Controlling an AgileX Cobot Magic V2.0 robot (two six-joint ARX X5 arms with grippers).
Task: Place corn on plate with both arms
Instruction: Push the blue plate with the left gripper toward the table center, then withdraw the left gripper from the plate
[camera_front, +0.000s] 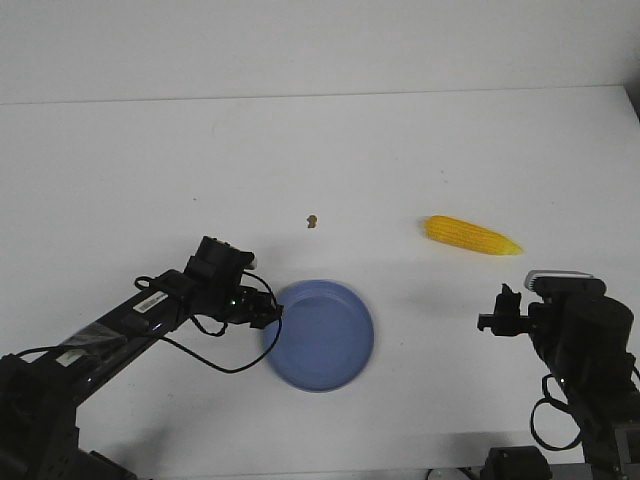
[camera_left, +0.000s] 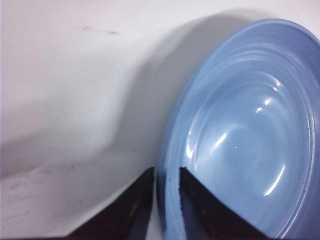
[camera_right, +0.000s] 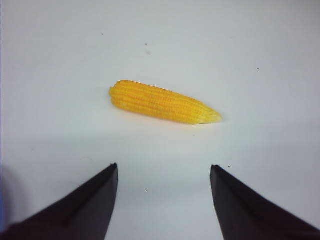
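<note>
Grippers sit nearest the camera, one at either side of the white table (camera_front: 400, 150). The left gripper (camera_front: 272, 313) has its jaws drawn narrow onto the rim of the periwinkle-blue plate (camera_front: 345, 345) at the plate's nine o'clock edge; in the left wrist view the rim (camera_left: 167, 165) passes between the two dark fingers (camera_left: 135, 210), pinched there. The right gripper (camera_front: 497, 312) hovers near the table's four o'clock side, jaws spread wide and holding nothing. Beyond it, at about its twelve o'clock, the yellow corn cob (camera_front: 472, 236) lies flat on the bare table, pointed tip toward three o'clock, well apart from the plate. Farther back, near the table's centre, lies a small brown speck (camera_front: 312, 220).
</note>
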